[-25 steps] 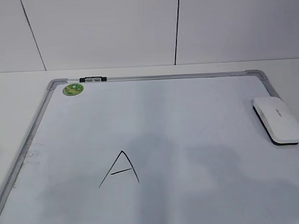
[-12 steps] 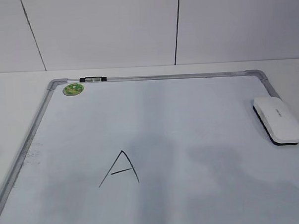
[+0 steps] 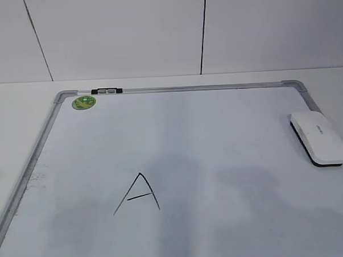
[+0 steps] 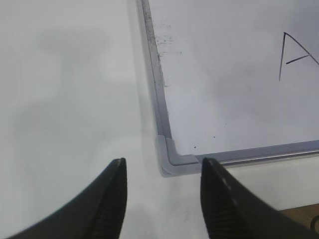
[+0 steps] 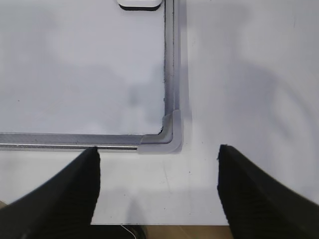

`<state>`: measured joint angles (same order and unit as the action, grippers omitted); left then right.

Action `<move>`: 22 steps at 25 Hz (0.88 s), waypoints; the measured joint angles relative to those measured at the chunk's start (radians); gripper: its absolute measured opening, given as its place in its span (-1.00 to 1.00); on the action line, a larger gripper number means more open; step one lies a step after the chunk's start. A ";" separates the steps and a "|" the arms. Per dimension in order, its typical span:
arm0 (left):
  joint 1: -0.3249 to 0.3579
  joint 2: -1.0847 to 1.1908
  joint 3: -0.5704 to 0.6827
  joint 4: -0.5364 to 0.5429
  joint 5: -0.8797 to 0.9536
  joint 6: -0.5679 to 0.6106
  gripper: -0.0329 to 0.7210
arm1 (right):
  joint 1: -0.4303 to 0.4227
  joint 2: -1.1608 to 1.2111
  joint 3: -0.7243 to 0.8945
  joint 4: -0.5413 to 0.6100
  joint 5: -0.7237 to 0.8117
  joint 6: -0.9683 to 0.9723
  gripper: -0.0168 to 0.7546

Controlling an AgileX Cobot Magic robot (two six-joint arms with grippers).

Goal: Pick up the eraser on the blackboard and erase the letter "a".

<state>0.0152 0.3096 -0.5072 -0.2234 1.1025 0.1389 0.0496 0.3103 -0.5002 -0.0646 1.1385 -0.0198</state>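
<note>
The white eraser with a black base lies at the right edge of the blackboard; its near end shows at the top of the right wrist view. No small cursive "a" is visible. The only mark is a large angular capital "A", also seen in the left wrist view. My left gripper is open and empty over the board's near left corner. My right gripper is open and empty over the near right corner. Neither gripper shows in the exterior view.
A round green sticker sits at the board's far left corner, with a black clip on the top frame. The board lies on a white table. A white panelled wall stands behind. The table's front edge is just below my right gripper.
</note>
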 joint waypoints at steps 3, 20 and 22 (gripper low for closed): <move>0.000 0.000 0.000 0.000 0.000 0.000 0.01 | 0.000 0.000 0.000 0.000 0.000 0.000 0.55; 0.000 -0.217 0.000 0.000 0.000 0.000 -0.07 | 0.000 -0.200 0.000 0.000 0.000 0.000 0.55; 0.000 -0.272 0.000 0.000 0.000 0.000 -0.08 | 0.000 -0.248 0.000 0.000 0.002 0.000 0.55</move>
<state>0.0152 0.0374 -0.5072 -0.2234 1.1025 0.1389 0.0496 0.0626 -0.5002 -0.0646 1.1403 -0.0198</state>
